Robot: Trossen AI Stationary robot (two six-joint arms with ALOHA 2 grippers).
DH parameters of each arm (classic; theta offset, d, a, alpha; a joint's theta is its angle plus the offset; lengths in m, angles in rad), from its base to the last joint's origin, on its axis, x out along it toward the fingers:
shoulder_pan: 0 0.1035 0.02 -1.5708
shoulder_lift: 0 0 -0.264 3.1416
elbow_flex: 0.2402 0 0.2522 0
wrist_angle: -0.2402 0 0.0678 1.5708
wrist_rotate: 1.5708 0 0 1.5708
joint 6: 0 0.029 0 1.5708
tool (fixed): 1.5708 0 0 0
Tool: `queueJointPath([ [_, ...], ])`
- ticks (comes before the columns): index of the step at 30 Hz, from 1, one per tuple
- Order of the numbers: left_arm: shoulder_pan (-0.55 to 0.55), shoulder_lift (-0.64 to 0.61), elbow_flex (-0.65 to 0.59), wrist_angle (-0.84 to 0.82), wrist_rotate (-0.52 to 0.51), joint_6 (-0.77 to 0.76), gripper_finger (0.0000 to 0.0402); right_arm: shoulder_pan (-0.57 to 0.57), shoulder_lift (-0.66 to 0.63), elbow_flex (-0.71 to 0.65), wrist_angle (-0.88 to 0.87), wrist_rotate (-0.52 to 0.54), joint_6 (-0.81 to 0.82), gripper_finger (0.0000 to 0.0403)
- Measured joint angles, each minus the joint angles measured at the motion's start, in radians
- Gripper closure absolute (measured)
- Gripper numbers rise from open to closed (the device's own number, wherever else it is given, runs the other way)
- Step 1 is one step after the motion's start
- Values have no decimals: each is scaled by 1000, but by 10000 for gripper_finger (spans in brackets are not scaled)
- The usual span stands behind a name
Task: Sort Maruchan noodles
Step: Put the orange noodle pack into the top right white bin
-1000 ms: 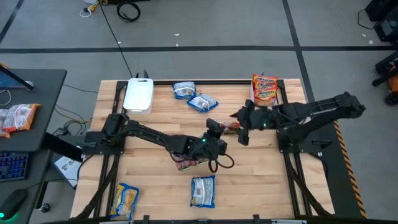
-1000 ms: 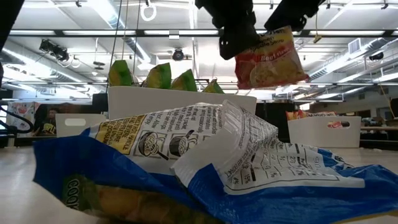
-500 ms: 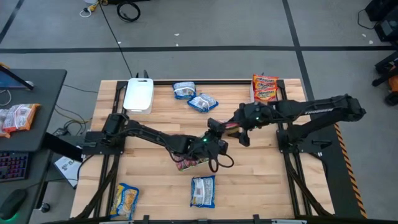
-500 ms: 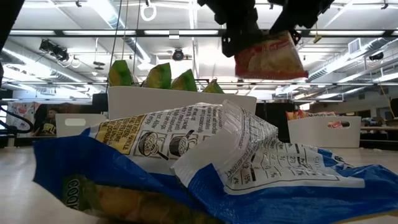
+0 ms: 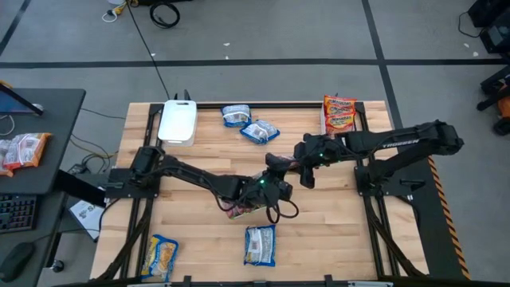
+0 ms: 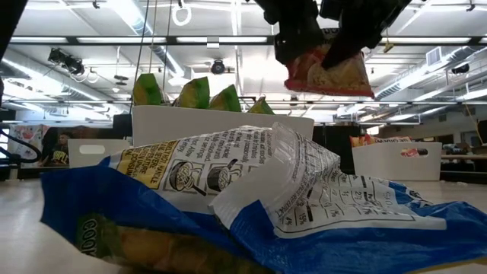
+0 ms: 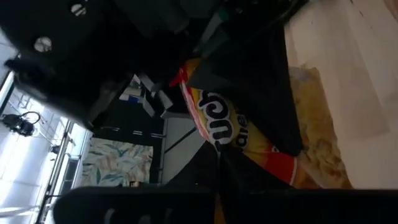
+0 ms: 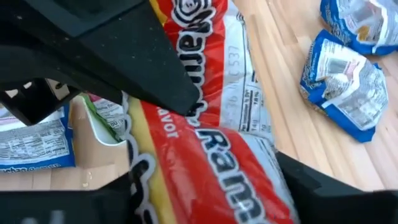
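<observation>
A red-and-yellow Maruchan packet (image 5: pixel 292 163) hangs in the air mid-table between both grippers. It also shows in the low view (image 6: pixel 329 70), the left wrist view (image 7: pixel 230 130) and the right wrist view (image 8: pixel 205 124). My left gripper (image 5: pixel 279 165) is shut on it from the table's left. My right gripper (image 5: pixel 302 157) has come in from the right and is open, one finger (image 8: pixel 137 62) on each side of the packet. A white bin of pink-and-green packets stands on the table under my left arm. My left gripper pinches the red packet at its left-hand end (image 7: pixel 205 118) between the two fingers, coming roughly level from the table's left. The packet is lifted clear of the table and lies tipped toward level. My right gripper's fingers are astride the packet's other end; whether they touch it I cannot tell.
Two blue packets (image 5: pixel 236 115) (image 5: pixel 259 131) lie near the far edge beside a white tray (image 5: pixel 178 121). Orange-red packets (image 5: pixel 339 113) sit at the far right. A blue-white packet (image 5: pixel 260 244) and a yellow one (image 5: pixel 162 255) lie near the near edge.
My right gripper has moved toward the table's left, closing in on the red packet until its fingers stand around it. The packet, which hung down from my left gripper, has tipped up toward level. My left gripper has kept its hold.
</observation>
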Motion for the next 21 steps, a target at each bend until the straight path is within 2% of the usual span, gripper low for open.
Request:
queueJointPath([
  [4, -5, -2, 1, -2, -25, -87, 387, 1, -19, 0, 7, 11, -19, 254],
  [8, -7, -48, 2, -112, -8, -241, 351, 0, -44, 0, -6, 62, -48, 271],
  [14, -8, -194, 1, -454, 179, -627, 258, -23, -97, -1, -167, 212, -82, 266],
  [17, -1, -268, -3, -635, 280, -813, 215, -66, -151, -26, -273, 313, -100, 268],
  [21, -6, -327, -44, -768, 353, -973, 178, -164, -226, -75, -437, 574, -142, 269],
])
